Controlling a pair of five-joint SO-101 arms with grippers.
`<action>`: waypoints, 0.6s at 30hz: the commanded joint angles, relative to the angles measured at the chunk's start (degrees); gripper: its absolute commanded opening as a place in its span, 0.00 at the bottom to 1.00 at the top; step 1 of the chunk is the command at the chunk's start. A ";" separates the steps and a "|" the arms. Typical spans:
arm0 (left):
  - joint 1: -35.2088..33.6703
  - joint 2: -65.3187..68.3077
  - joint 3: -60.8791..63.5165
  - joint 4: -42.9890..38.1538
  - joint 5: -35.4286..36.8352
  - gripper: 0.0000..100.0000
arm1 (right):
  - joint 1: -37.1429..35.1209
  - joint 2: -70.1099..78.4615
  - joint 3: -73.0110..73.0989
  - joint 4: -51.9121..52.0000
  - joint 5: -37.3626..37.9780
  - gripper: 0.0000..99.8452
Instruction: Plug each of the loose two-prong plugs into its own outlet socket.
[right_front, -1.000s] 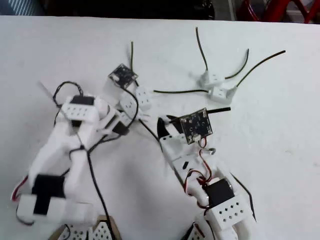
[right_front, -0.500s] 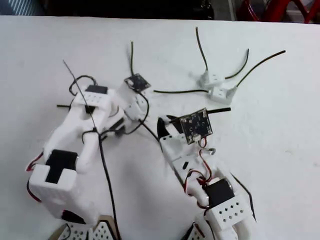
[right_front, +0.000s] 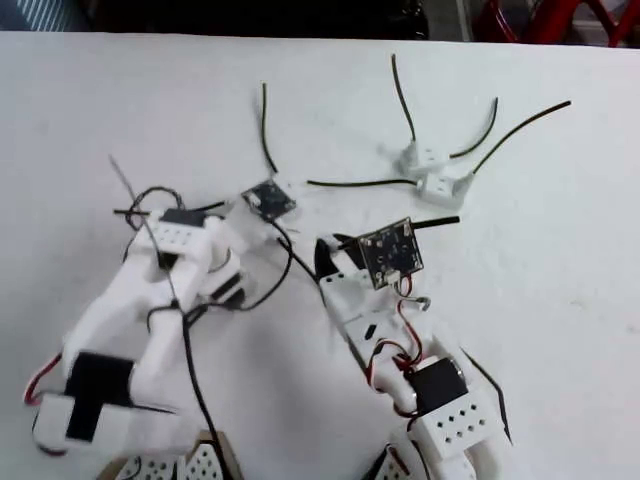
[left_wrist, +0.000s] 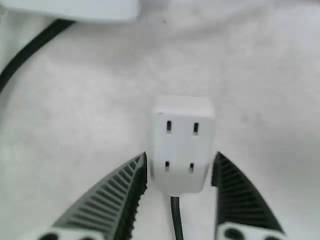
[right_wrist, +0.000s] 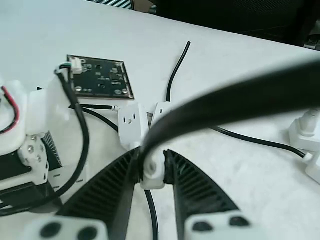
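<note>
Your left gripper (left_wrist: 180, 156) is open around a white plastic outlet block (left_wrist: 181, 132) with two slot pairs, near its black cord (left_wrist: 175, 220). Your right gripper (right_wrist: 151, 152), sitting at its 4 o'clock, is pinching a small white plug (right_wrist: 152, 175) between both fingers.

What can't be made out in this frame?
Right wrist view: a blurred black cable hides the prongs of the plug in the right tool.
Left wrist view: the cord of the socket runs off the frame edge.
High view: the left arm's camera board hides the socket's slots.
</note>
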 joint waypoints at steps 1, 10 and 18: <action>0.57 -13.32 6.86 -2.81 1.14 0.33 | 0.48 -0.66 -0.53 -1.19 -0.53 0.02; -4.09 -29.14 11.96 -2.29 8.26 0.32 | 0.48 -0.66 -0.53 -0.75 -0.35 0.02; -19.65 -47.52 22.59 -2.81 12.04 0.32 | -4.00 -0.66 -3.60 5.14 -0.09 0.02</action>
